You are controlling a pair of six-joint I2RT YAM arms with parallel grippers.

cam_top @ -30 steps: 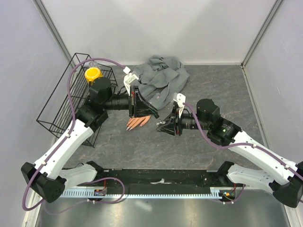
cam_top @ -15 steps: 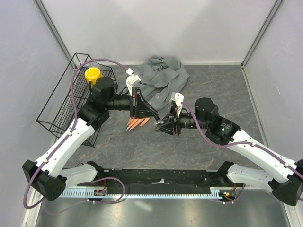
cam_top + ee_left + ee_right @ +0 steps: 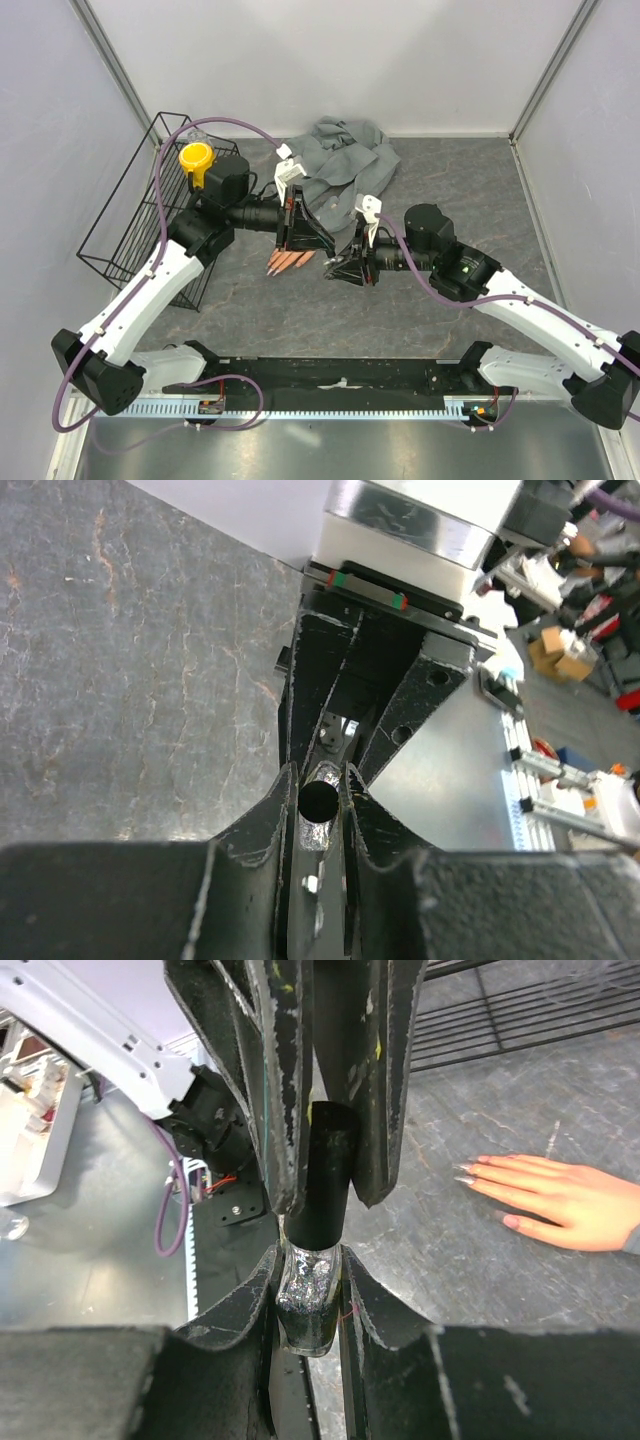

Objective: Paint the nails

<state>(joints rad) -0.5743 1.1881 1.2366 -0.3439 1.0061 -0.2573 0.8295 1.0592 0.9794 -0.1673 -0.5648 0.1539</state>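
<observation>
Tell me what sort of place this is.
Probably a robot lab test cell: white panel walls boxing in a grey stone-patterned tabletop, two white robot arms bolted at its edge, a peach mannequin hand.

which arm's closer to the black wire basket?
Left. The left arm has its elbow beside the black wire basket, at its right edge; the right arm is well off to the right, beyond the left arm.
</observation>
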